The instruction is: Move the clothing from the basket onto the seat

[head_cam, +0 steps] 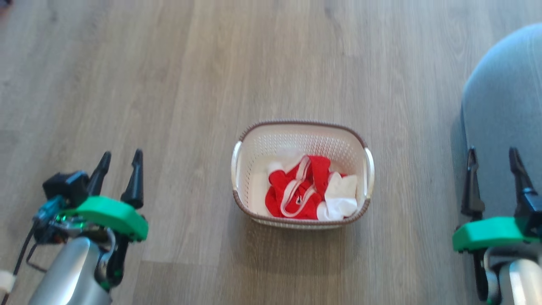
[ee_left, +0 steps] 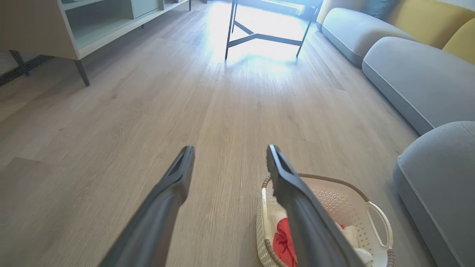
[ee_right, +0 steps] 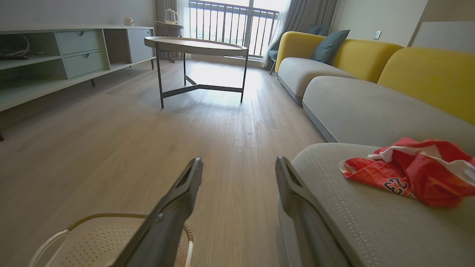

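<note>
Well left of the basket (head_cam: 300, 123), above bare floor (head_cam: 178, 84): left gripper (head_cam: 122, 154), jaws spread, holding nothing. In the left wrist view, aimed past the basket's left side rather than into it.

In the basket: red clothing (head_cam: 296, 190) with white trim, bunched at the middle and against the near wall. White cloth (head_cam: 342, 198) touching it on the right, up against the right wall. Bare cream bottom at the left and far side.

Well right of the basket: seat (head_cam: 504, 106), with right gripper (head_cam: 492, 151) in front of its edge, jaws likewise spread and empty. In the right wrist view, 1 red garment (ee_right: 412, 172) lying on the seat, off beyond the basket's right side.

Judged step: between carries. 1 piece delivered, at least 2 pieces left to fetch, neither gripper on anything. Part-way through, not near done.

Next move, as a guess: bring 1 gripper over the basket, lower it open into the red heap, pinch a thick fold, lift clear of the rim, swing right to the seat. Soft cloth, so likely to drag the white piece along or catch on the rim; worth a slow lift.
</note>
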Controlling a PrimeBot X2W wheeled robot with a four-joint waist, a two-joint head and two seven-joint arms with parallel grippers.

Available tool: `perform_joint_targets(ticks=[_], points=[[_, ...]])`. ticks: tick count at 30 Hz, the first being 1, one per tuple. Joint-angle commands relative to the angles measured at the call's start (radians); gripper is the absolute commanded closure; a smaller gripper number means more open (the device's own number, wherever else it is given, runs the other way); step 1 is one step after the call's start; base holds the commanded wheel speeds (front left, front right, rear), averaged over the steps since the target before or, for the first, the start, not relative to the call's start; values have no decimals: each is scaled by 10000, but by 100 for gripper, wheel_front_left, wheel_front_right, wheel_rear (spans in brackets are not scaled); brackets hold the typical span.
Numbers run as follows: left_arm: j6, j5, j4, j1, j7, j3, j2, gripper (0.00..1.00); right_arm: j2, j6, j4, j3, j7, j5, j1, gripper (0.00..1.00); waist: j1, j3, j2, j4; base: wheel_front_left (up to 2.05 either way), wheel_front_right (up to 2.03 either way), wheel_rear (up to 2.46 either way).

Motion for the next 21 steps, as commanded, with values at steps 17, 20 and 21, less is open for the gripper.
perform_joint_targets(ticks=[17, 20, 21], points=[[229, 190, -1595, 1256, -25, 736, 751, 0, -229, 69, 406, 323, -49, 432, 1287, 0, 1, -1513, -1, 87, 0, 0, 0], [213, 205, -1640, 1212, 16, 663, 752, 0, -183, 69, 442, 395, -49, 457, 1319, 0, 1, -1529, -1, -79, 0, 0, 0], [215, 209, -1650, 1204, 23, 650, 758, 0, -175, 69, 454, 415, -49, 459, 1327, 0, 1, -1535, -1, -138, 0, 0, 0]])
